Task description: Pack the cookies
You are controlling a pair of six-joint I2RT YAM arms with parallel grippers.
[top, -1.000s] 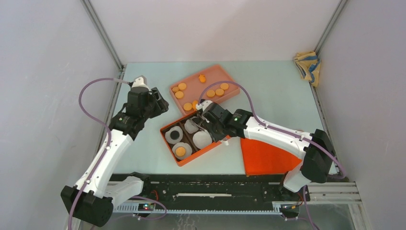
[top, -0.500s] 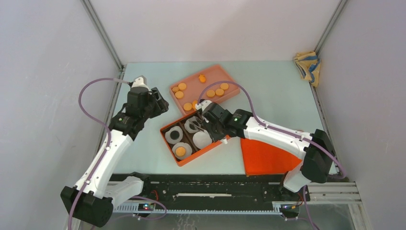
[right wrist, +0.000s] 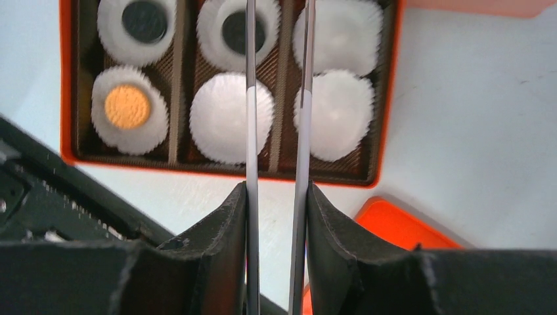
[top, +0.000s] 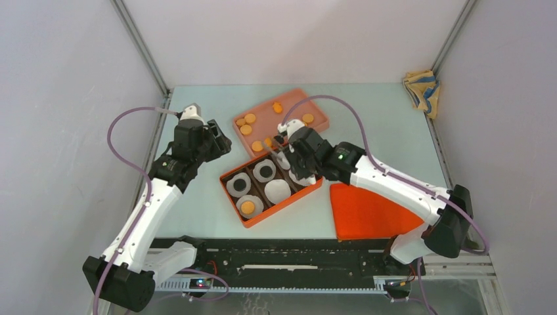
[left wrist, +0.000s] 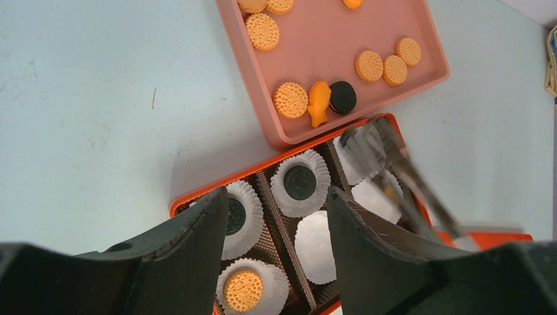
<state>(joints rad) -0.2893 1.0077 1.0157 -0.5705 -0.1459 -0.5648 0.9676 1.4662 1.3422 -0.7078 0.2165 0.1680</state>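
Currently right pincer (right wrist: 276,197) is clenched on thin metal tweezers (right wrist: 250,131). The blades are parted with nothing visible between them, and the tips run off the top of the right wrist view. In the left wrist view the tweezers are blurred, with their tips at the far edge of the orange box (right wrist: 64,79), just beside the near wall of the pink tray (left wrist: 328,39).

Left pincer (left wrist: 276,197) is released, fingers wide apart and gripping nothing. It hangs above the tabletop (top: 381,125) near the box's far left corner.

Most cookies (left wrist: 290,100) lie loose in the pink tray. Several are round and orange, one orange piece (left wrist: 318,102) looks fish-shaped, and a black one (left wrist: 342,96) touches it.

The box has six white paper cups (right wrist: 230,118) in two rows of three. Three are filled: black cookies sit in the far-left and far-middle cups, and an orange cookie (right wrist: 127,106) sits in the near-left cup. The far-right, near-middle and near-right cups hold nothing.

The tray sits just behind the box, nearly touching it. A flat orange lid (top: 368,213) lies on the tabletop just right of the box, partly under the right arm. A yellow-and-blue cloth (top: 420,88) is at the far right corner, well apart from everything else.
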